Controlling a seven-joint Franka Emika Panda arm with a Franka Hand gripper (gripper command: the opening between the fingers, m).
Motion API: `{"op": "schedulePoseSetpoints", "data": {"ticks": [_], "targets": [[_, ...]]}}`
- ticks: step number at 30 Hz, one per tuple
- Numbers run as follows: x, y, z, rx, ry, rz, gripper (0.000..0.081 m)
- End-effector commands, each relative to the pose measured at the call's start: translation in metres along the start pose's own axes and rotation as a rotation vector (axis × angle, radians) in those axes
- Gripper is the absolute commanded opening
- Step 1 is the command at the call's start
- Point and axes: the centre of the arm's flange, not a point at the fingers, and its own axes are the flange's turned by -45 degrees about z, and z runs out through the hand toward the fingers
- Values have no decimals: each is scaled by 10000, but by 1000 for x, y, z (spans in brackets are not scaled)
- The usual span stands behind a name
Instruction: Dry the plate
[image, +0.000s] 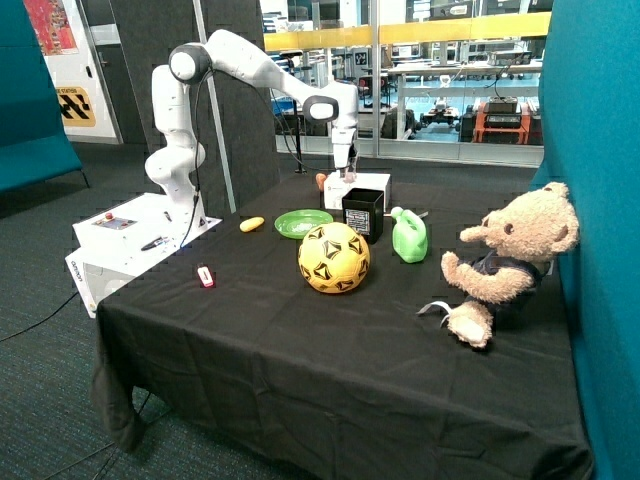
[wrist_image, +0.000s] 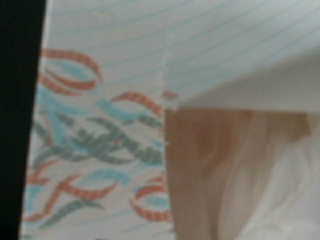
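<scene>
Early stage — gripper (image: 347, 177) lowered at white tissue box (image: 362, 187), apparently fetching a tissue, finger opening not discernible; green plate (image: 302, 223) on tablecloth behind yellow football (image: 334, 257), untouched, drying still pending.

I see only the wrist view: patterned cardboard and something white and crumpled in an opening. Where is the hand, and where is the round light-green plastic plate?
Observer: The hand is right over the white cardboard box, which stands behind the black open-topped box.
Operator: And the plate?
Observer: The round light-green plastic plate lies flat on the black tablecloth, beside the black box and behind the yellow football.
Operator: Anything on it?
Observer: Nothing that I can see; the hand is apart from it.
</scene>
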Motion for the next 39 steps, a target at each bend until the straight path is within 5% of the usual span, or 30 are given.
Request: {"op": "schedulePoseSetpoints", "data": {"ticks": [1, 29, 39], "targets": [[-4, 6, 9, 13, 67, 157, 42], [-8, -19, 9, 12, 68, -340, 0], [-8, 11, -10, 14, 67, 311, 0]]}}
